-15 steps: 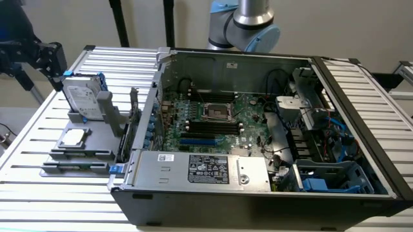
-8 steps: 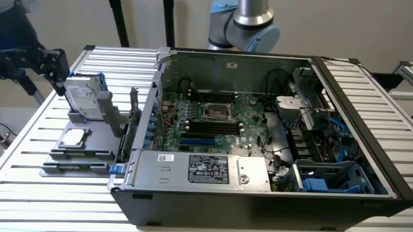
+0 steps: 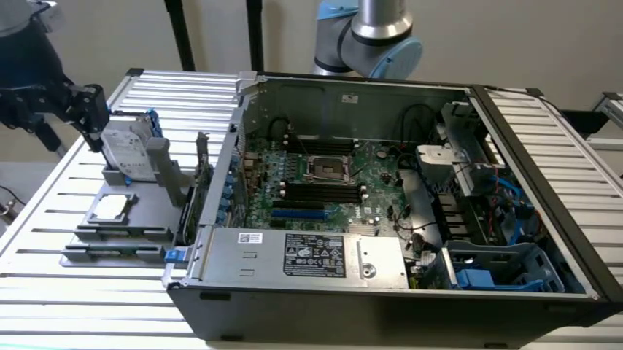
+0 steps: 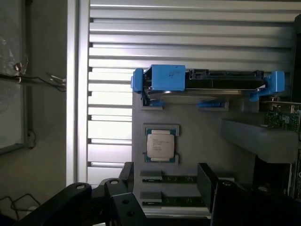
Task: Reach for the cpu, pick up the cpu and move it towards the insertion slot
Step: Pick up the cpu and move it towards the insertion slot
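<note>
Silver-grey, flat, square and green-edged, the cpu (image 4: 161, 144) lies in a tray (image 3: 146, 222) at the exterior view's left, well apart from the slot (image 3: 328, 169); the gripper (image 4: 164, 197) hangs with jaws spread.

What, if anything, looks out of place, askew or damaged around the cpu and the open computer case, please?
Nothing stands out. The cpu lies flat and square in its grey holder, the hard drive stands on edge in its blue bracket, and the insertion slot sits square on the motherboard.
</note>
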Controlling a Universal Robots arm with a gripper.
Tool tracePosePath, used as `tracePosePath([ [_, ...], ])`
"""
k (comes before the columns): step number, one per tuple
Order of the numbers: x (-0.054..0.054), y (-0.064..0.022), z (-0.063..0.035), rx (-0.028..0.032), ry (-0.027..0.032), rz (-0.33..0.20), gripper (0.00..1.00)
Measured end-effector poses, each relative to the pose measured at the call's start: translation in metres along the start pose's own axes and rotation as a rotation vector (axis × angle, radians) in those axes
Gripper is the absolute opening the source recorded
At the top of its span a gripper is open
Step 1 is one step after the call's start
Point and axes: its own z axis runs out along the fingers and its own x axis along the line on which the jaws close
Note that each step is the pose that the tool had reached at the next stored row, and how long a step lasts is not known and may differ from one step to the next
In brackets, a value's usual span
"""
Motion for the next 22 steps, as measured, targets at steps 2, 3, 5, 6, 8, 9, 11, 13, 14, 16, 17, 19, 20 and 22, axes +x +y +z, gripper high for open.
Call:
tracePosePath([
  [2, 0.0, -0.0001, 0.0037, 0.0, -0.0001, 0.0, 0.65],
  [3, 0.0, -0.0002, 0.0056, -0.0001, -0.0002, 0.0, 0.65],
  [5, 0.0, -0.0002, 0.0092, 0.0, -0.0001, 0.0, 0.65],
  [6, 0.0, -0.0003, 0.011, 0.0, -0.0001, 0.0, 0.65],
  [8, 0.0, -0.0005, 0.0145, 0.0, 0.0, 0.0, 0.65],
  [9, 0.0, -0.0006, 0.0164, 0.0, -0.0001, 0.0, 0.65],
  [11, 0.0, -0.0007, 0.0201, -0.0001, -0.0001, 0.0, 0.65],
  [13, 0.0, -0.0009, 0.0237, 0.0, -0.0001, 0.0, 0.65],
  [14, 0.0, -0.001, 0.0255, 0.0001, 0.0001, 0.0, 0.65],
  [16, 0.0, -0.0011, 0.0292, -0.0001, -0.0001, 0.0, 0.65],
  [17, 0.0, -0.0012, 0.031, -0.0001, -0.0002, 0.0, 0.65],
  [19, 0.0, -0.0013, 0.0345, 0.0, -0.0001, 0.0, 0.65],
  [20, 0.0, -0.0014, 0.0363, 0.0, 0.0, 0.0, 0.65],
  [22, 0.0, -0.0015, 0.0401, -0.0001, -0.0002, 0.0, 0.65],
])
